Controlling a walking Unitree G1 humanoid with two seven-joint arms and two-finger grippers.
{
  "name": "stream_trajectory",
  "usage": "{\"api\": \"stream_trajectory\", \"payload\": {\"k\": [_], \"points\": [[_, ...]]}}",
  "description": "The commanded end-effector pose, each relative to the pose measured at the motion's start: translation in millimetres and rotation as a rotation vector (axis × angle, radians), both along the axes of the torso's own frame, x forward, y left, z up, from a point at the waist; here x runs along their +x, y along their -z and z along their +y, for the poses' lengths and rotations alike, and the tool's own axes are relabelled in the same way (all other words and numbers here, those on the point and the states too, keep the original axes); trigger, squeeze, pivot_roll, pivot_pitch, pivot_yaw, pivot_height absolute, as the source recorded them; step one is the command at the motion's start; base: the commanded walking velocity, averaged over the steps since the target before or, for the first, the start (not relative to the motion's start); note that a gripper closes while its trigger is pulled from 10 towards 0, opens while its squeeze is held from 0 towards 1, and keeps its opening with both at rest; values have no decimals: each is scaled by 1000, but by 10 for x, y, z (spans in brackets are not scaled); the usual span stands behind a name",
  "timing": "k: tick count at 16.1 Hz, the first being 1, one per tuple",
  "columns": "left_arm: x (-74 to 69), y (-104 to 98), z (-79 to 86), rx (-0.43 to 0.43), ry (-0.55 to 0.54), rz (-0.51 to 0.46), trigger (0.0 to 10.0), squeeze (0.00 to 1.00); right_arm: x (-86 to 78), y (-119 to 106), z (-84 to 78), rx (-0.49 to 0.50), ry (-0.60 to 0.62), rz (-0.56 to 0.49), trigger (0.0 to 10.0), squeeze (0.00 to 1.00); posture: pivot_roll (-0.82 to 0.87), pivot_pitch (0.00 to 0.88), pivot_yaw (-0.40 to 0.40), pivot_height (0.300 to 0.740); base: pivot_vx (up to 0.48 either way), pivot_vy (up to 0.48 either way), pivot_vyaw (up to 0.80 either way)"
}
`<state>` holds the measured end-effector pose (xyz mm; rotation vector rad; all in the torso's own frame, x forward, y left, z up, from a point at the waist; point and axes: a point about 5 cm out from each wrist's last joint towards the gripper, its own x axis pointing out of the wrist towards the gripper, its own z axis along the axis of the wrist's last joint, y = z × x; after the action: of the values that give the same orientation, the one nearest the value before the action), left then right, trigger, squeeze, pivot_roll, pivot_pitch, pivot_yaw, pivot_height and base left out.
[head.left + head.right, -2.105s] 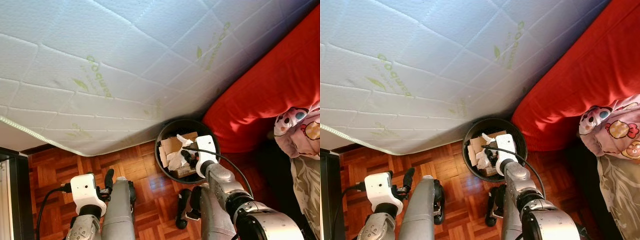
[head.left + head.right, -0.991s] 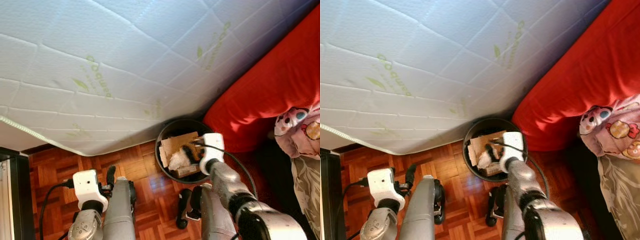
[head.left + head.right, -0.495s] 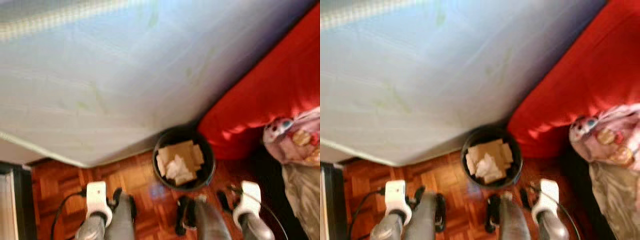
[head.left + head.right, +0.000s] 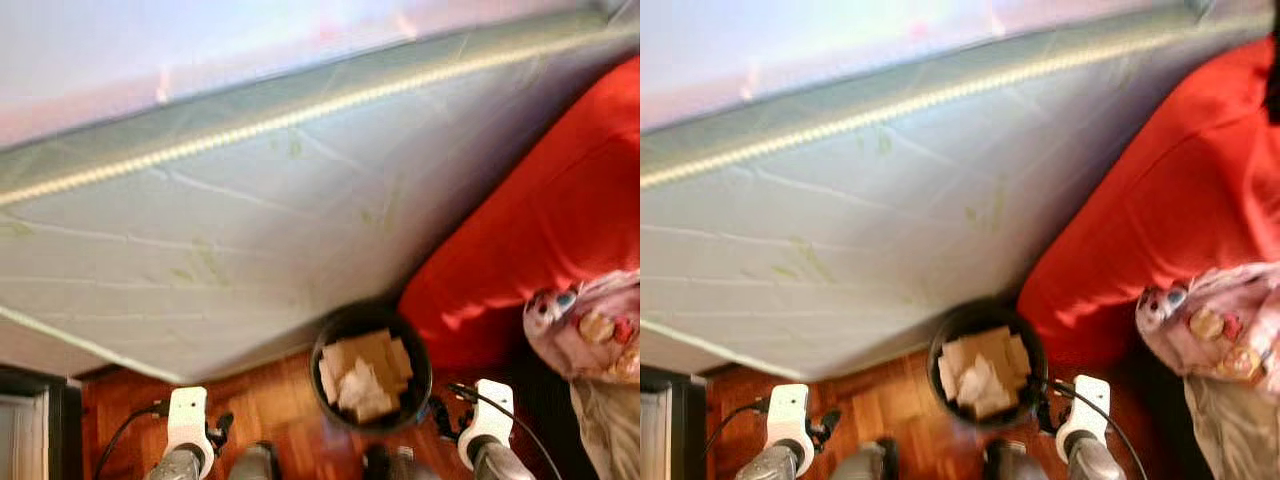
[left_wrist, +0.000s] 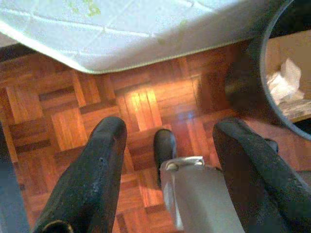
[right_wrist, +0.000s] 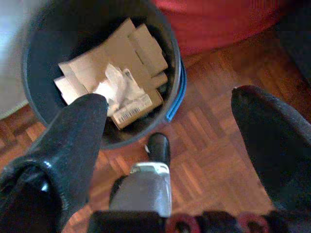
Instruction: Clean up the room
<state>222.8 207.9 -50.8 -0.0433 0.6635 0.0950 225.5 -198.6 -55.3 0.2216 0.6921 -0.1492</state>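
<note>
Right gripper [image 6: 167,141] jaws wide, empty (above bin [image 6: 43,43]), left gripper [image 5: 167,160] likewise

parquet floor [image 5: 146,104] — black bin [image 4: 371,366] w/ cardboard

Sunlit wood parquet floor [image 5: 146,104]; a white quilted mattress [image 4: 250,250] beside a red cushion [image 4: 540,210].

Both eye views look steeply down from the head, blurred, at the mattress [image 4: 250,230] and the waste bin [image 4: 330,335] from well above. Each wrist view looks along its own fingers, close over the parquet floor [image 5: 53,116]. All four views share the waste bin.
</note>
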Motion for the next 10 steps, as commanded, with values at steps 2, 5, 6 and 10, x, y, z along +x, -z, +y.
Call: {"api": "stream_trajectory", "payload": {"k": [2,5,6,10], "points": [[-124,105,27,0,-20,84,10000,0,-203,143,36,3,0,101,10000,0,16,85,10,740,0,0,0],[-68,97,-7,-10,-31,98,10000,0,-221,160,34,2,10,127,10000,0,2,49,3,740,0,0,0],[-65,98,-15,-14,-33,100,10000,0,-213,156,40,7,6,125,10000,0,0,42,-1,740,0,0,0],[-134,152,-37,-19,-54,139,10000,0,-266,193,54,-31,-30,167,10000,0,1,33,-8,740,0,0,0]]}}
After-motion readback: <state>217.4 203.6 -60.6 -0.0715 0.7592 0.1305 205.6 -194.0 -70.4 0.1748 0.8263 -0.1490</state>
